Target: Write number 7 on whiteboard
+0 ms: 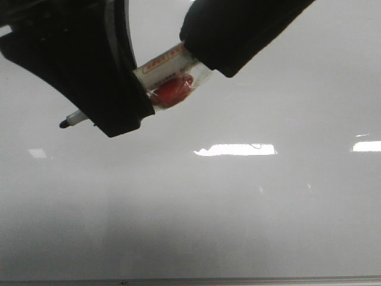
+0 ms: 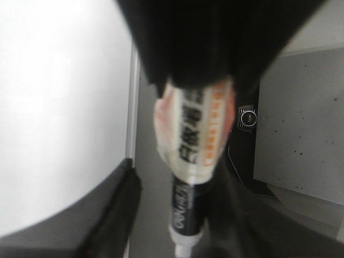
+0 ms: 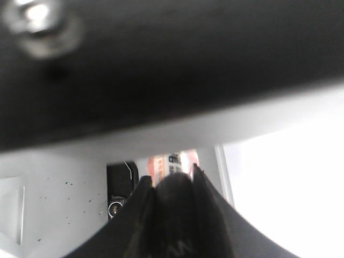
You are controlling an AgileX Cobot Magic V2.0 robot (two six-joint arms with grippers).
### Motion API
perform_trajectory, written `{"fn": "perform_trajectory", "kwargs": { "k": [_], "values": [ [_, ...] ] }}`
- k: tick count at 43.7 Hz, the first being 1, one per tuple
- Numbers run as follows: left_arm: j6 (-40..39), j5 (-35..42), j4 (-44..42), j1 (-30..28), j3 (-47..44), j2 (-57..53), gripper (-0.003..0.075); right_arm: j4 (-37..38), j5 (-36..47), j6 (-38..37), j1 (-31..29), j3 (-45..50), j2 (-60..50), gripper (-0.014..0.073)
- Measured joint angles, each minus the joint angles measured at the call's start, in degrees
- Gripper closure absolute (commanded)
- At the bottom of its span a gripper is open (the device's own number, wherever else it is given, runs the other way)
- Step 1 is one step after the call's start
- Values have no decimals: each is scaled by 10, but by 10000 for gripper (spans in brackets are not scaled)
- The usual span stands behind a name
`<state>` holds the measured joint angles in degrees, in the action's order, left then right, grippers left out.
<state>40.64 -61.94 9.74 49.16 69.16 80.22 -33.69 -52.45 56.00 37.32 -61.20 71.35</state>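
- My left gripper (image 1: 110, 113) fills the near left of the front view, clenched around a whiteboard marker (image 1: 169, 77); its black tip (image 1: 63, 124) pokes out just beside my housing.
- My right gripper (image 1: 205, 50) grasps the same marker's other end, the wrapped barrel bridging the two.
- In the left wrist view the marker (image 2: 196, 161) blocks only a central strip of what lies behind.
- Beyond, the whiteboard (image 1: 238, 214) spreads glossy and pale, with bright reflections; its metal edge strip (image 1: 238, 280) runs along the bottom.
- I see no number 7 on it; my arms hide part of the board.
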Motion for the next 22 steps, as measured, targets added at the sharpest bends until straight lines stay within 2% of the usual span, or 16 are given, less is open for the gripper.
{"fn": "perform_trajectory", "kwargs": {
  "k": [5, 11, 16, 22],
  "values": [
    [-17, 0, -3, -1, 0, -15, 311, 2, -2, -2, 0, 0, 0, 658],
    [-36, 0, 5, -25, -8, -65, 311, 41, 2, -29, 0, 0, -3, 658],
    [-57, 5, 11, -79, -42, -127, 311, 108, 5, -95, -3, 0, -23, 658],
    [-67, 24, 23, -160, -97, -218, 311, 175, 5, -216, -42, 0, -62, 658]
  ]
}}
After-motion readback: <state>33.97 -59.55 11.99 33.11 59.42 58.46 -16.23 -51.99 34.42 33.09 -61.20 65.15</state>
